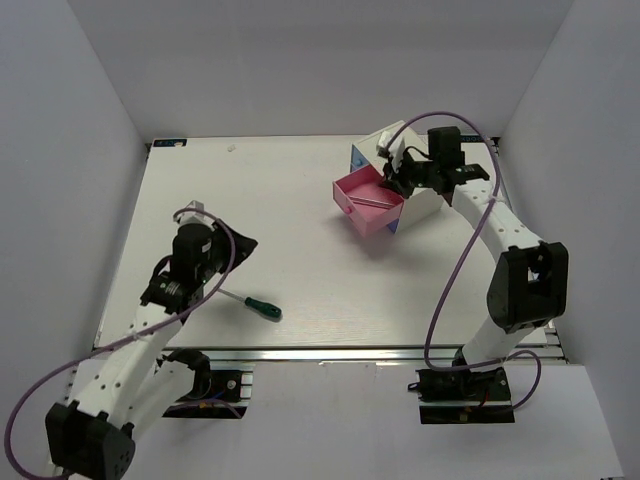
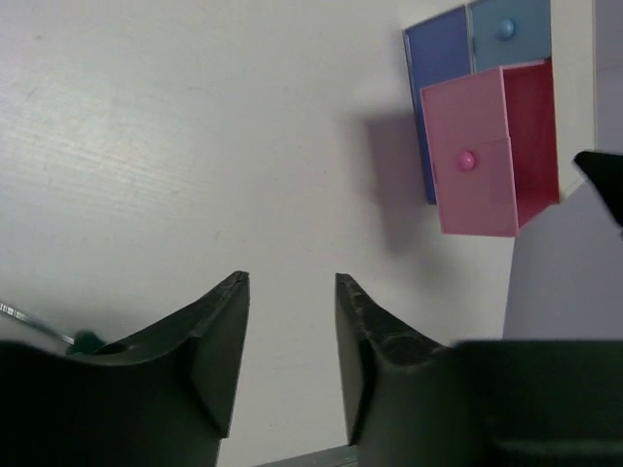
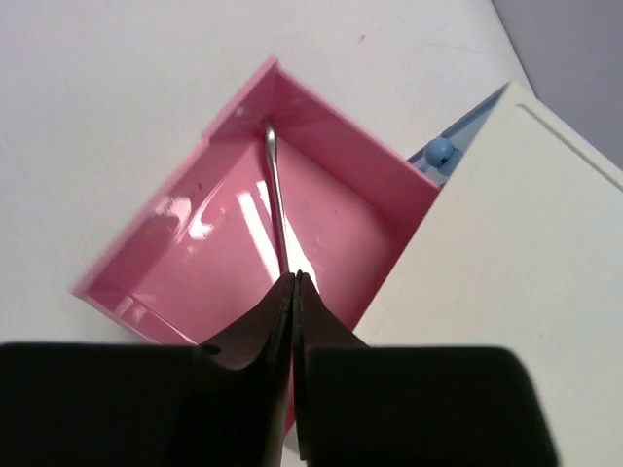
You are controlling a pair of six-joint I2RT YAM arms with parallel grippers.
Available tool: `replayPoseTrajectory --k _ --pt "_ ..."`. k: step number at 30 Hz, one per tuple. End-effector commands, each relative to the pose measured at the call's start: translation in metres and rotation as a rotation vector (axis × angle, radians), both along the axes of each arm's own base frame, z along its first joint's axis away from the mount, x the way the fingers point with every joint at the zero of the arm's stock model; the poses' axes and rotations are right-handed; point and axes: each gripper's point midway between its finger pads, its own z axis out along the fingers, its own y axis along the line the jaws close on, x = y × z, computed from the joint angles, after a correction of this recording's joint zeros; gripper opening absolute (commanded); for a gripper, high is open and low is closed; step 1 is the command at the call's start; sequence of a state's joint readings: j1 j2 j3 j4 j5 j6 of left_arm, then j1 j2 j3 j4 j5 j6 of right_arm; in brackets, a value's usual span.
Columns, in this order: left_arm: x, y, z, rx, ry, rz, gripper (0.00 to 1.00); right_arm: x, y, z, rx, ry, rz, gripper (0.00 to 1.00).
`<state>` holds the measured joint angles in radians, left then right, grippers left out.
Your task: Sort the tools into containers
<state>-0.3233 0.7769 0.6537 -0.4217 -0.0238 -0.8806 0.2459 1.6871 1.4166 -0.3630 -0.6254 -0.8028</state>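
Note:
The pink drawer (image 1: pixel 365 200) stands pulled out of the white cabinet (image 1: pixel 425 200). My right gripper (image 1: pixel 397 182) hovers over it, shut and empty above a thin silver rod (image 3: pixel 274 195) that lies in the pink drawer (image 3: pixel 185 258). The green-handled screwdriver (image 1: pixel 262 307) lies on the table near the front. My left gripper (image 1: pixel 232 247) is open and empty just above and left of it. In the left wrist view, my left gripper (image 2: pixel 290 282) shows bare table between its fingers, and the green handle (image 2: pixel 86 341) peeks out at the left. The two dark mini screwdrivers are out of view.
Closed blue drawers (image 2: pixel 443 97) sit beside the pink drawer (image 2: pixel 482 165) in the cabinet front. A blue knob (image 3: pixel 440 151) shows beside the cabinet top (image 3: pixel 506 243). White walls enclose the table (image 1: pixel 280 200) on three sides.

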Motion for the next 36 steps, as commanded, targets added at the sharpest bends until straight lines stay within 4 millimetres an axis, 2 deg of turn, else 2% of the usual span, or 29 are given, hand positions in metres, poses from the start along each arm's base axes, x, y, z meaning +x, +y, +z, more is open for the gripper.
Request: replayPoseTrajectory --k 1,2,3,4,5,6,7,8,9,10,11,12,13,14,15,18,19,21,22,23,28,29,31,32,33,34,36 --pt "0.032 -0.03 0.029 -0.071 -0.102 -0.105 0.48 0.005 0.005 0.083 0.23 -0.054 -0.08 0.01" --pt "0.04 -0.037 0.028 -0.084 -0.099 -0.123 0.4 0.009 0.003 0.095 0.28 -0.047 -0.13 0.0" --pt "0.046 -0.049 0.034 -0.112 -0.103 -0.166 0.28 0.018 -0.002 0.105 0.312 -0.049 -0.19 0.0" --pt "0.056 -0.062 0.041 -0.135 -0.131 -0.195 0.24 0.023 -0.004 0.112 0.36 -0.011 -0.249 0.0" --pt "0.069 -0.074 0.022 -0.126 -0.073 -0.212 0.21 0.032 -0.007 0.108 0.366 0.02 -0.297 0.0" --pt "0.083 -0.086 0.041 -0.138 -0.117 -0.233 0.2 0.042 -0.015 0.107 0.365 0.033 -0.371 0.12" --pt "0.087 -0.102 0.041 -0.135 -0.113 -0.269 0.2 0.053 -0.025 0.121 0.4 0.048 -0.425 0.28" --pt "0.098 -0.114 0.018 -0.12 -0.05 -0.288 0.2 0.063 -0.033 0.1 0.387 0.135 -0.478 0.58" --pt "0.105 -0.124 0.015 -0.122 -0.036 -0.307 0.22 0.071 -0.041 0.095 0.396 0.175 -0.519 0.69" --pt "0.111 -0.14 0.026 -0.137 -0.053 -0.353 0.27 0.085 -0.062 0.108 0.426 0.176 -0.564 0.76" --pt "0.115 -0.149 0.02 -0.136 -0.04 -0.376 0.3 0.093 -0.071 0.078 0.426 0.298 -0.615 0.81" --pt "0.122 -0.158 0.0 -0.126 -0.001 -0.394 0.33 0.099 -0.08 0.075 0.439 0.33 -0.629 0.82" --pt "0.126 -0.17 0.007 -0.131 -0.029 -0.435 0.37 0.106 -0.093 0.069 0.445 0.348 -0.655 0.82" --pt "0.129 -0.174 0.003 -0.128 -0.025 -0.449 0.38 0.116 -0.111 0.063 0.452 0.357 -0.692 0.82" --pt "0.132 -0.179 -0.012 -0.119 0.001 -0.464 0.39 0.12 -0.118 0.06 0.444 0.344 -0.71 0.83" --pt "0.138 -0.192 -0.013 -0.117 -0.022 -0.516 0.44 0.131 -0.134 0.051 0.395 0.272 -0.718 0.82" --pt "0.14 -0.196 -0.025 -0.107 -0.006 -0.53 0.45 0.136 -0.141 0.04 0.391 0.287 -0.728 0.82" --pt "0.145 -0.205 -0.024 -0.117 -0.015 -0.569 0.47 0.142 -0.146 0.041 0.392 0.289 -0.711 0.81" --pt "0.146 -0.209 -0.033 -0.115 -0.002 -0.586 0.48 0.143 -0.149 0.033 0.384 0.308 -0.72 0.81" --pt "0.149 -0.213 -0.031 -0.121 -0.012 -0.602 0.49 0.146 -0.152 0.022 0.373 0.319 -0.728 0.8" --pt "0.154 -0.231 -0.034 -0.143 -0.024 -0.666 0.5 0.143 -0.148 -0.003 0.367 0.39 -0.682 0.74" --pt "0.155 -0.233 -0.04 -0.145 -0.014 -0.671 0.5 0.141 -0.146 -0.011 0.368 0.415 -0.674 0.7" --pt "0.157 -0.238 -0.037 -0.155 -0.025 -0.69 0.5 0.137 -0.145 -0.026 0.363 0.457 -0.673 0.63" --pt "0.159 -0.24 -0.043 -0.157 -0.014 -0.694 0.5 0.134 -0.141 -0.029 0.369 0.477 -0.655 0.51" --pt "0.16 -0.242 -0.044 -0.159 -0.015 -0.698 0.5 0.131 -0.14 -0.034 0.371 0.497 -0.645 0.44" --pt "0.161 -0.245 -0.041 -0.169 -0.023 -0.713 0.51 0.125 -0.138 -0.042 0.378 0.534 -0.627 0.32" --pt "0.164 -0.249 -0.047 -0.173 -0.018 -0.721 0.5 0.119 -0.135 -0.049 0.378 0.568 -0.607 0.24"
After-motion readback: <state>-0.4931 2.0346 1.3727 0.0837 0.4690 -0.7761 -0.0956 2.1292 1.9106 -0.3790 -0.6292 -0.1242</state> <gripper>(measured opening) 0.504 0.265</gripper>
